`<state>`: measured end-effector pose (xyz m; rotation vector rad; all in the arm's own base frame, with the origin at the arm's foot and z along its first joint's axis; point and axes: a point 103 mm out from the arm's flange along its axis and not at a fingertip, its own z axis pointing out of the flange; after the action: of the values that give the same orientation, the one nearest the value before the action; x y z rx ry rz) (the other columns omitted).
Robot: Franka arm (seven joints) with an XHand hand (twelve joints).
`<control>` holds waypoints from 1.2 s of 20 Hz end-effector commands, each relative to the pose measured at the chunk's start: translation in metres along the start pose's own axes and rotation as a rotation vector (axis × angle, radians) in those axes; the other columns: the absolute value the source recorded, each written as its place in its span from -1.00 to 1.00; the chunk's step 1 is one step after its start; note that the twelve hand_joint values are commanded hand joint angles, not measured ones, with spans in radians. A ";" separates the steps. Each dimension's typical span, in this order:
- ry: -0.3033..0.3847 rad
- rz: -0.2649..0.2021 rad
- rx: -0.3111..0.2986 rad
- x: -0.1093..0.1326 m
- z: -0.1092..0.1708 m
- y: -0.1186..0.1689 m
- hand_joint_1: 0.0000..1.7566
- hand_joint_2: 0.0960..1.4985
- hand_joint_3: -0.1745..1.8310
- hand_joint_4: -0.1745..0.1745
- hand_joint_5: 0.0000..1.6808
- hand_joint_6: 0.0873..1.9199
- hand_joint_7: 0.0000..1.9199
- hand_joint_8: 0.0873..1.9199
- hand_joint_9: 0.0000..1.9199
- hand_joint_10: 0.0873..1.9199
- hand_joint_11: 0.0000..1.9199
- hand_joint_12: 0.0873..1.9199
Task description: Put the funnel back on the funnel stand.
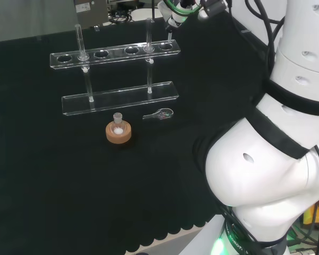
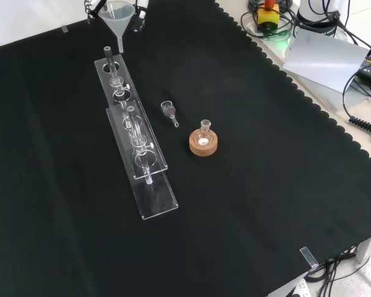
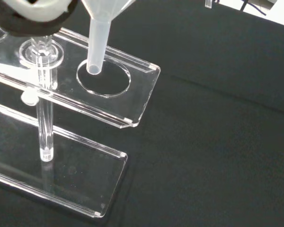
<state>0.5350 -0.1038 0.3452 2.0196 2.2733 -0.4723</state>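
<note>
Funnel [image 2: 117,18] hangs upright below the hand [image 3: 33,12], stem pointing down along its long axis. Stem tip sits over the end hole of the funnel stand [image 3: 132,101], near the hole's rim rather than its centre (wrist view). Finger state: cannot tell, cone's upper part is cut off. Judgement: a small sideways correction, then straight descent.

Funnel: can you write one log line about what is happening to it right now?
funnel: held above funnel stand | stem over end hole, not seated | hand: at funnel, grip unclear | flask on cork ring: apart
</note>
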 end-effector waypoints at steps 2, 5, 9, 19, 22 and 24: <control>0.013 -0.007 0.000 -0.004 0.012 0.014 -0.04 -0.12 -0.31 -0.38 -0.30 -0.36 -0.17 -0.29 0.25 -0.71 -0.15 0.08; 0.017 -0.010 -0.014 -0.002 0.017 0.019 -0.04 -0.12 -0.31 -0.39 -0.30 -0.36 -0.17 -0.29 0.24 -0.71 -0.15 0.08; 0.017 -0.014 -0.028 -0.002 0.020 0.025 -0.04 -0.12 -0.31 -0.39 -0.29 -0.36 -0.17 -0.29 0.24 -0.70 -0.15 0.08; 0.003 -0.027 -0.012 -0.002 0.027 0.037 -0.04 -0.12 -0.30 -0.39 -0.29 -0.36 -0.18 -0.29 0.24 -0.70 -0.15 0.08; 0.005 -0.035 0.005 -0.003 0.030 0.041 -0.04 -0.12 -0.30 -0.39 -0.29 -0.36 -0.18 -0.29 0.23 -0.70 -0.16 0.08; -0.001 -0.037 0.017 -0.003 0.033 0.043 -0.04 -0.12 -0.30 -0.39 -0.29 -0.36 -0.19 -0.29 0.23 -0.70 -0.16 0.08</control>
<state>0.5694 -0.1105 0.3129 1.9908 2.3057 -0.4605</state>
